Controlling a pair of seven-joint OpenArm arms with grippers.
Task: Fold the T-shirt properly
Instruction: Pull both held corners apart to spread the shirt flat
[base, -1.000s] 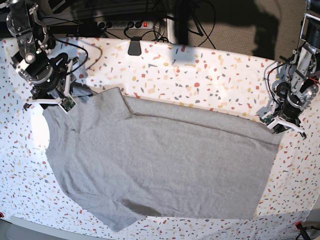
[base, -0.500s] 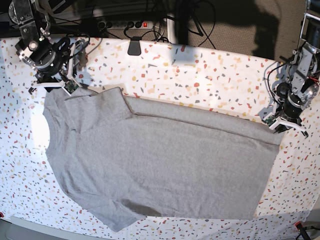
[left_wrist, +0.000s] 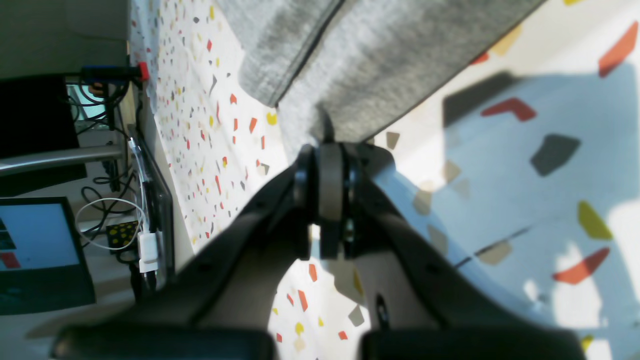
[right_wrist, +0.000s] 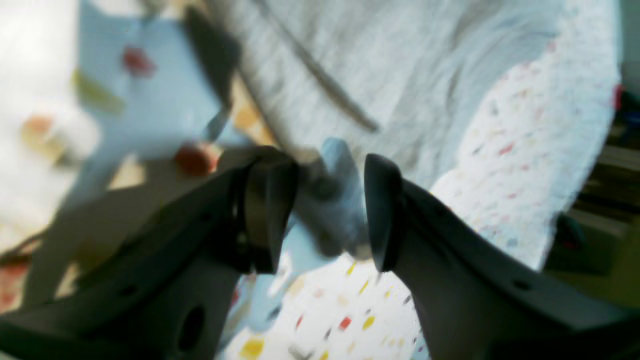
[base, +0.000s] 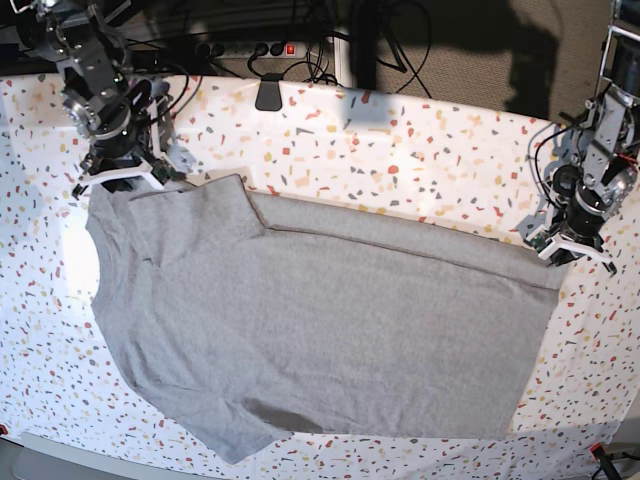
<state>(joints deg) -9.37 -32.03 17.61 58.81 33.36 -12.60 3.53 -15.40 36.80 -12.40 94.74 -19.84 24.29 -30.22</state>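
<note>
Left wrist view: my left gripper (left_wrist: 327, 200) is pressed together, its tip right at the corner of the soft heather-grey cotton T-shirt (left_wrist: 380, 55). The cloth's edge meets the pads (left_wrist: 330, 165), so I judge I am pinching that corner, probably to keep the hem pinned or ready to lift it for a fold. The white terrazzo-speckled bench (left_wrist: 525, 165) lies beside the shirt.

Right wrist view: my right gripper (right_wrist: 327, 210) is spread, with nothing gripped between its two dark fingers (right_wrist: 382, 210). It hovers over the shirt's corner; the picture is blurred, so I cannot tell whether it touches.

Base view: the T-shirt (base: 320, 330) lies flat across the bench (base: 400, 140), plain side up, with a fold line along its far edge. My left gripper (base: 570, 243) sits at the shirt's far hem corner; my right gripper (base: 118, 180) stands at the far sleeve corner. No lettering, label or brand can be read anywhere on the shirt.
</note>
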